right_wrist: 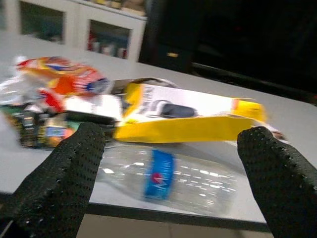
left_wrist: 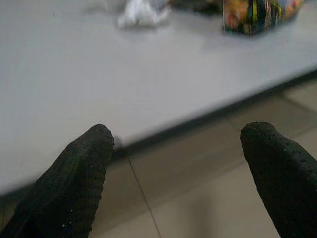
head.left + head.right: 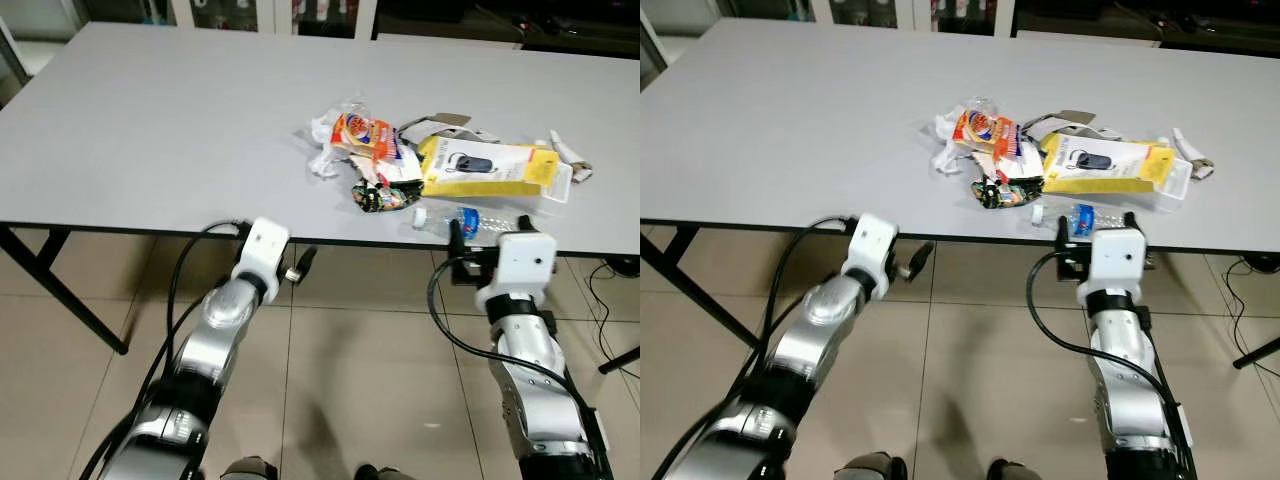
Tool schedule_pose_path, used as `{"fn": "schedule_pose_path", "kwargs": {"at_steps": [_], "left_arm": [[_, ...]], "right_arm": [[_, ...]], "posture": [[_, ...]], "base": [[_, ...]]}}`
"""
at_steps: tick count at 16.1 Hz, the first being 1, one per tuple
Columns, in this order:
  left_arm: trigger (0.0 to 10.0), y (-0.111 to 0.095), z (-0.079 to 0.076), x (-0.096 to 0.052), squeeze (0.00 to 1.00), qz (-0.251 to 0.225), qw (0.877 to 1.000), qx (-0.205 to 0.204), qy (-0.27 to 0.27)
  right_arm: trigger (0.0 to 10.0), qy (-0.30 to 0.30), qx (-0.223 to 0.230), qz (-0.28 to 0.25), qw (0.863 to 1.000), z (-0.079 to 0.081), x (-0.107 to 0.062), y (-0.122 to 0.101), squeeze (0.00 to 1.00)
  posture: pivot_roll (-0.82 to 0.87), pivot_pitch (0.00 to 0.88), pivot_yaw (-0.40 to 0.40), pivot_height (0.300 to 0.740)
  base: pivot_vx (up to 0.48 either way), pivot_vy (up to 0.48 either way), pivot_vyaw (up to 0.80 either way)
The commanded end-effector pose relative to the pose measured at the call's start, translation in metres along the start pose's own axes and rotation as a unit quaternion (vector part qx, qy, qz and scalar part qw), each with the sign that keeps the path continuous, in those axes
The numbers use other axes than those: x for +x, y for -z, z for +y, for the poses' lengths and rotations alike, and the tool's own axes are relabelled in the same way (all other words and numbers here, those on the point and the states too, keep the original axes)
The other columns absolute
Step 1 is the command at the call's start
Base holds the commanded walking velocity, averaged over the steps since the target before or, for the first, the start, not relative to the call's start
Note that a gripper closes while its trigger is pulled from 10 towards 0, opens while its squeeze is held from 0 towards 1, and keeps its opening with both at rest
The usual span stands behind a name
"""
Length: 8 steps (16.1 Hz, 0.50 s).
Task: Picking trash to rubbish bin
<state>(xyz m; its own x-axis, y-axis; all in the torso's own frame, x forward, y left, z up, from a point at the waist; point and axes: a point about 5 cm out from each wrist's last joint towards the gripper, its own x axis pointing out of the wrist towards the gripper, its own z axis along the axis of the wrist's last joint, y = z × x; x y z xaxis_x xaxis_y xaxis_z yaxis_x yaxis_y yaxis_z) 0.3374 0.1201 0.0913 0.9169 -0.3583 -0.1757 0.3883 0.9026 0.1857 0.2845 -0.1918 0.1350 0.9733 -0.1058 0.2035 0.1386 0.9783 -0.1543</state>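
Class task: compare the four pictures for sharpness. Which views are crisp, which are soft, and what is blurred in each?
Eye views: fairly crisp on the table and yellow package. Left wrist view: black fingertips sharp, the trash behind smeared. Right wrist view: soft overall, with the clear bottle and yellow package hazy; fingertips clearest.

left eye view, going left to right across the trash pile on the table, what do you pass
crumpled white plastic wrap → orange snack bag → dark patterned wrapper → clear plastic bottle with a blue label → yellow and white cardboard package → small white crumpled wrapper
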Motion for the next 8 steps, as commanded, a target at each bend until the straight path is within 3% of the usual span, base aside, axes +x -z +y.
{"fn": "schedule_pose_path", "kwargs": {"at_steps": [1, 5, 8], "left_arm": [[10.0, 0.009, 0.001, -0.005, 0.0, 0.014, 1.0, 0.003, 0.005], [10.0, 0.001, -0.003, -0.005, 0.0, -0.003, 1.0, -0.015, -0.005], [10.0, 0.01, 0.0, -0.012, 0.0, 0.008, 1.0, -0.012, -0.015]], "right_arm": [[10.0, 0.034, 0.002, -0.007, 0.999, -0.011, -0.002, -0.002, 0.0], [10.0, 0.041, -0.007, -0.004, 0.999, -0.016, -0.008, 0.002, 0.0], [10.0, 0.045, -0.01, -0.005, 0.999, -0.021, -0.004, 0.001, 0.0]], "posture": [[0.16, 0.091, -0.02, 0.74], [0.16, 0.084, -0.037, 0.74], [0.16, 0.088, -0.047, 0.74]], "base": [[0.0, 0.0, 0.0], [0.0, 0.0, 0.0], [0.0, 0.0, 0.0]]}}
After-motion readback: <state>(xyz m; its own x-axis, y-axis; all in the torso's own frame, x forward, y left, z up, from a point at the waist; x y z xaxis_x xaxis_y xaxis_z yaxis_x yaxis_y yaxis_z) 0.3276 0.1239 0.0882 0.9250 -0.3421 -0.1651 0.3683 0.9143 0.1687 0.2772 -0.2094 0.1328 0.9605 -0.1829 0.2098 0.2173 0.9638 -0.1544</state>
